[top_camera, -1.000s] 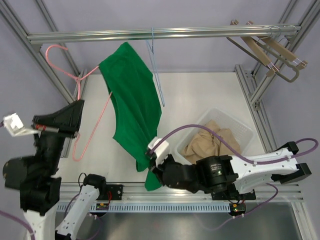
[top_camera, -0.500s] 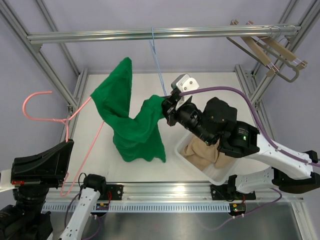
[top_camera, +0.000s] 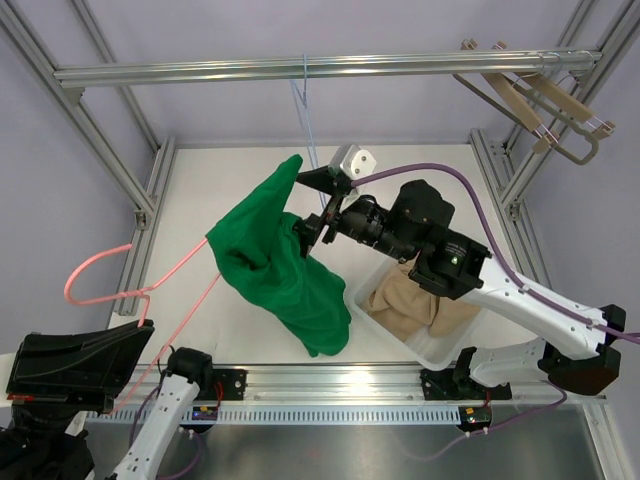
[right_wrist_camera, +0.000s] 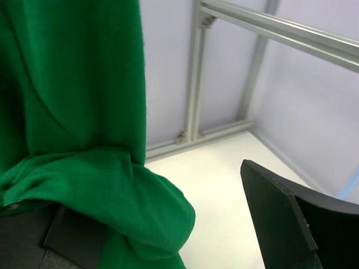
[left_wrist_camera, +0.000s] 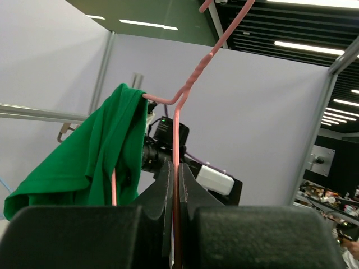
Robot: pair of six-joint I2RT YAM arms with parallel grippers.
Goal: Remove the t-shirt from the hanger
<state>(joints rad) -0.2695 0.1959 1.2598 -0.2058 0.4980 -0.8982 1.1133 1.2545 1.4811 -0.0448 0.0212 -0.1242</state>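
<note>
The green t-shirt hangs bunched over one arm of the pink wire hanger above the middle of the table. At the near left my left gripper is shut on the hanger's wire, with the t-shirt draped over the hanger's far shoulder. My right gripper stands open at the shirt's right side. In the right wrist view the cloth lies over the left finger, and the right finger is bare and apart from it.
A white basket holding beige cloth stands right of the shirt, under the right arm. A blue hanger hangs from the top rail. Wooden hangers hang at the far right. Frame posts line both sides.
My right gripper has opened and let go of the shirt. The left arm has drawn the hanger toward the near left. The shirt has sagged toward the table's middle.
</note>
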